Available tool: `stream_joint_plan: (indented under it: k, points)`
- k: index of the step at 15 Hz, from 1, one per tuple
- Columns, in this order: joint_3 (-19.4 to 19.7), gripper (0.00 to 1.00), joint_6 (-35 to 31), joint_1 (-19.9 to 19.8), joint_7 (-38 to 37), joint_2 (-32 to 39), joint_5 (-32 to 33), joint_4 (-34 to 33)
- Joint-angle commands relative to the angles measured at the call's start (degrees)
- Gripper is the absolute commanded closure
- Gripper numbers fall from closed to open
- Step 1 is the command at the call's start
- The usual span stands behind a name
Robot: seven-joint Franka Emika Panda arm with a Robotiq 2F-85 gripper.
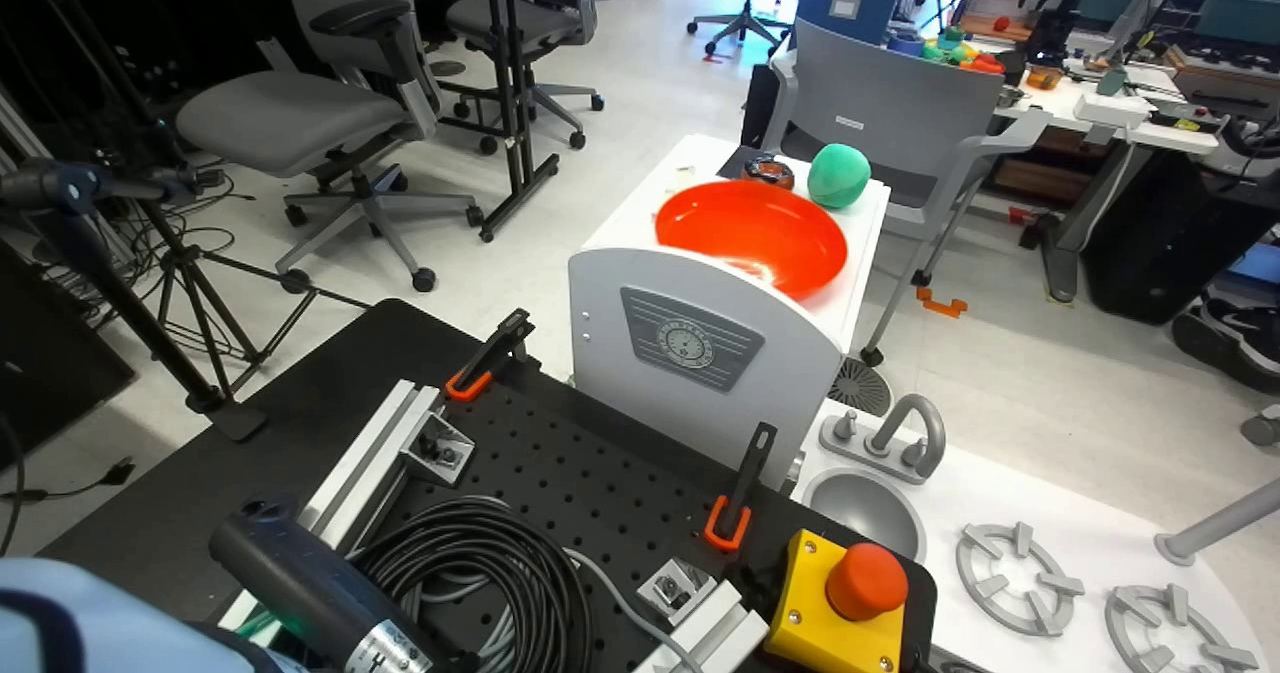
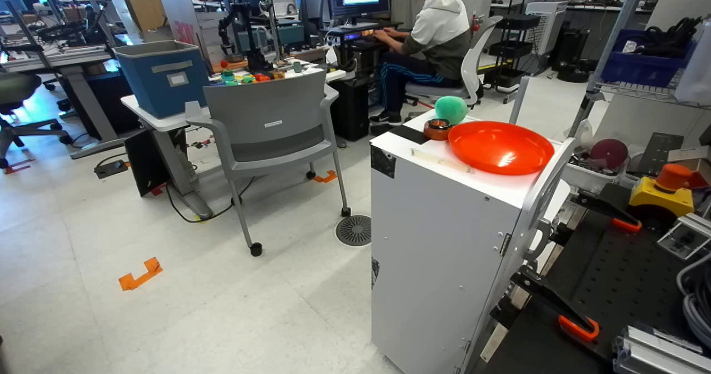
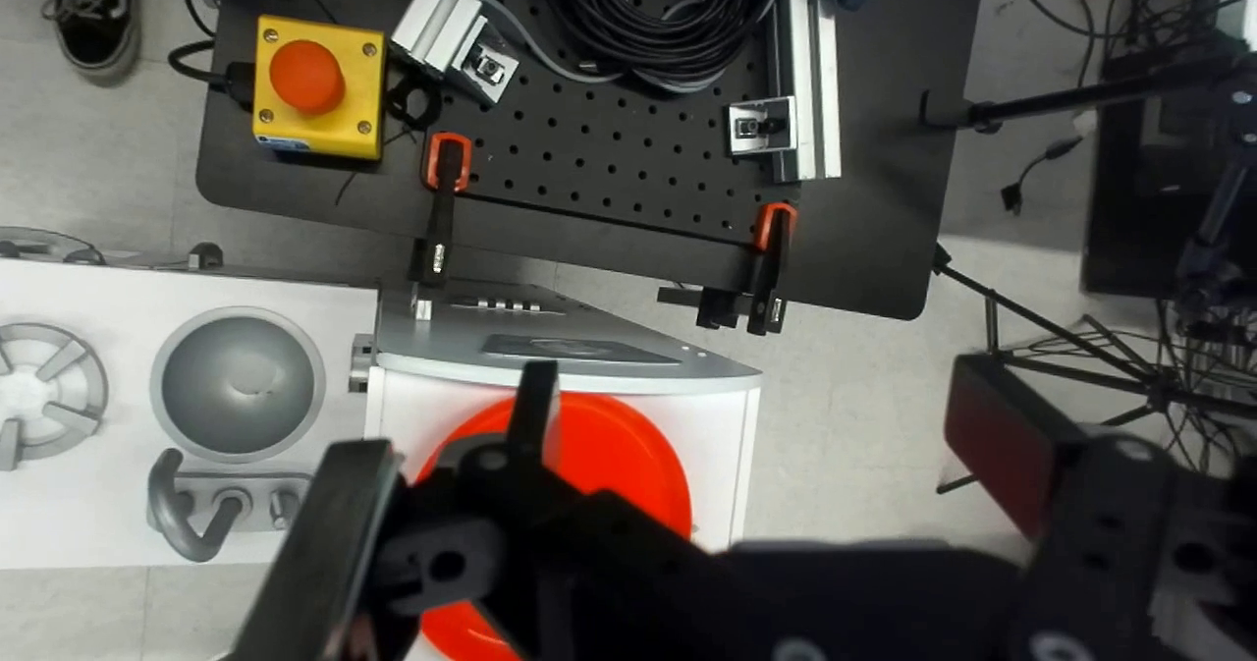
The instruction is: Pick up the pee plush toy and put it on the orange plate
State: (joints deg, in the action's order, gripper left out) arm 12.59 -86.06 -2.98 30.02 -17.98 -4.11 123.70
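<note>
Can see gripper [image 3: 447, 411] spread wide, gripping nothing, in front of plate [image 3: 628, 450] in wrist view; in both exterior views, can find toy [image 1: 838, 175] on cabinet [image 2: 433, 240], just beside plate, outside its rim

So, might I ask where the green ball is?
In an exterior view, the green ball sits right of centre on the white cabinet, beside the orange plate.

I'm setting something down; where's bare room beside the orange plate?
Free, save a pale streak: the strip of white cabinet top between the orange plate and the edge opposite the green plush ball. Crowded: beside that ball, where the plate and a brown round object sit.
</note>
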Motion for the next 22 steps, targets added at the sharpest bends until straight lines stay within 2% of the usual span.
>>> stream_joint_plan:
  k: [1,6,10,17,22]
  points:
    - [0.8,0.0,0.9,-0.4,8.0,-0.2,3.1,0.6]
    - [1.8,0.0,-1.0,-1.1,19.2,-0.3,9.9,1.9]
    - [2.4,0.0,0.0,-2.5,18.1,0.6,8.9,0.5]
    - [1.8,0.0,-1.5,-4.6,-2.5,4.1,6.4,-5.2]
    - [0.3,0.0,-3.4,-5.0,-18.1,9.1,8.1,-10.6]
